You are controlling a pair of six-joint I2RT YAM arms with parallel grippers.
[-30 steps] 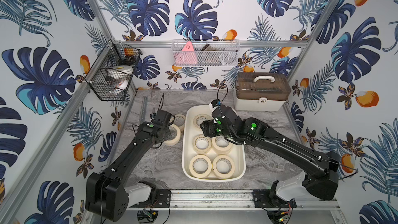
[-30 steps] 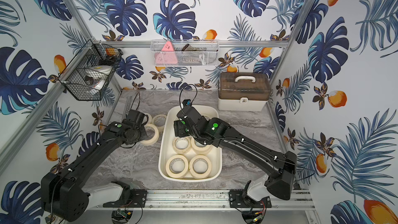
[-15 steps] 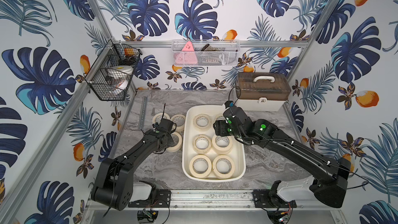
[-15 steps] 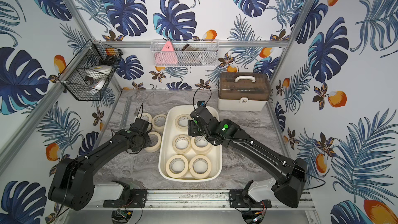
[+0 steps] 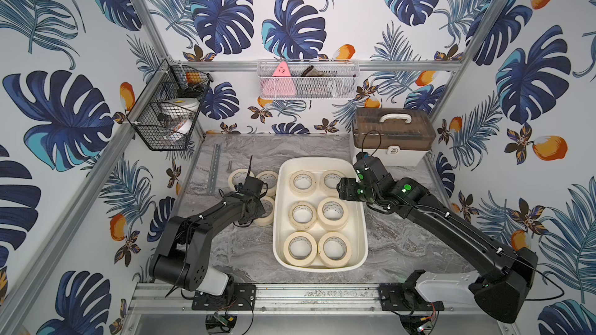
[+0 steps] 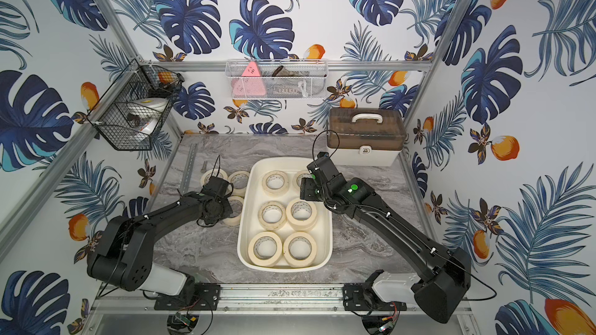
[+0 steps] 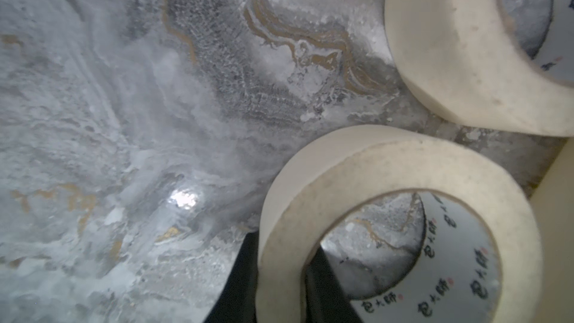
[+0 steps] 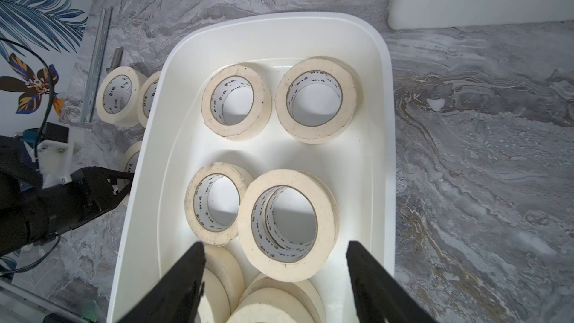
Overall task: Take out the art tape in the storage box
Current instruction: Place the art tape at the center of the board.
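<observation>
While left arm (image 5: 209,217) reaches low, right arm (image 5: 429,217) overhangs storage box (image 5: 356,236).

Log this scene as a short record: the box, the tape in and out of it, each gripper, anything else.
storage box: open tub, mid-table
boxed rolls: six show from above, in three pairs; some sit on other rolls
outside rolls: three, beside the box on the left arm's side
held roll: the outside roll nearest the arms' bases
left gripper: shut on the held roll's wall, one finger inside the hole
right gripper: open, empty, raised above the box
case: brown lid, behind the box
</observation>
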